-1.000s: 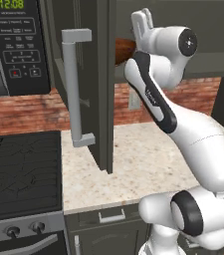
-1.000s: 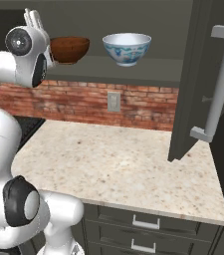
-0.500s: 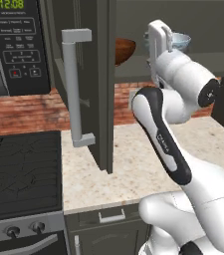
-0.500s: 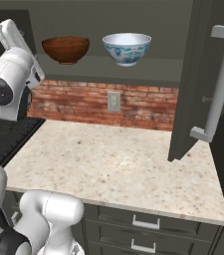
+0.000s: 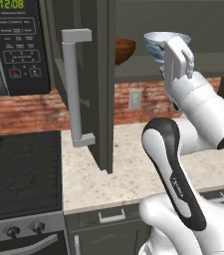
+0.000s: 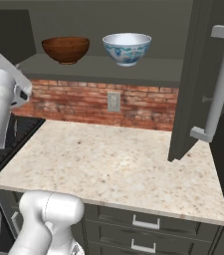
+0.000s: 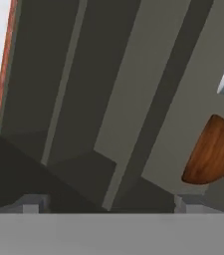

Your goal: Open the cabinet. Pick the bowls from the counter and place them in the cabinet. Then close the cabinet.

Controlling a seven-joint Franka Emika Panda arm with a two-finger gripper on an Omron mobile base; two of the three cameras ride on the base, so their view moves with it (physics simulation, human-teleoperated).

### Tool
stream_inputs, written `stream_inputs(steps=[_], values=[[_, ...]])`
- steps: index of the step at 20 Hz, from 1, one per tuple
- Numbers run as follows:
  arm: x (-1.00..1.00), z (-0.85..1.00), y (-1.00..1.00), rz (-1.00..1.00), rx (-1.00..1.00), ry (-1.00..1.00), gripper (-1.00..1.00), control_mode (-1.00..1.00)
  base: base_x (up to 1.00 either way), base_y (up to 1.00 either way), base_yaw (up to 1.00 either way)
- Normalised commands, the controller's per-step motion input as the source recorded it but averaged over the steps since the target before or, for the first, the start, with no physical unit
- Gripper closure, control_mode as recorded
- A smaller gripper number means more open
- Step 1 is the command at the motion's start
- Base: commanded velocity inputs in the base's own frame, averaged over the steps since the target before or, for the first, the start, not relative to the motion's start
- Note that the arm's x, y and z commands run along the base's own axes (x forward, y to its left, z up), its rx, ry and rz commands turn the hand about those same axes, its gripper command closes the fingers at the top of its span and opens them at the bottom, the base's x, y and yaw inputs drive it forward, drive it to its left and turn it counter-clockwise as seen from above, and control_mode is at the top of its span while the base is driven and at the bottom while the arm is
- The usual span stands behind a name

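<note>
Gripper point(image 5: 178, 56), jaws spread and empty, upper right; bowls point(image 6: 126, 48) shelved in cabinet point(image 6: 193, 79); closing doors next.

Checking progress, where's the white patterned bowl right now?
In the right base view the white bowl sits on the open cabinet's shelf, just right of the brown bowl.

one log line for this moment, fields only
phase: bowls shelved | brown bowl, white bowl: in cabinet | doors: open | gripper: open, empty
</note>
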Motion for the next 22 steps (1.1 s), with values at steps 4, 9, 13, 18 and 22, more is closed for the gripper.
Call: stream_inputs(steps=[4, 9, 13, 18, 22], values=[[-1.0, 0.08, 0.0, 0.0, -0.15, 0.0, -1.0, -1.0, 0.0, 0.0, 0.0], [-1.0, 0.15, 0.0, 0.0, -0.18, 0.13, -1.0, -1.0, 0.0, 0.0, 0.0], [-1.0, 0.11, 0.0, -0.03, -0.19, 0.21, -1.0, -1.0, 0.0, 0.0, 0.0], [-1.0, 0.01, 0.0, -0.05, -0.19, 0.2, -1.0, -1.0, 0.0, 0.0, 0.0], [-1.0, -0.2, 0.0, -0.03, -0.27, 0.09, -1.0, -1.0, 0.0, 0.0, 0.0]])
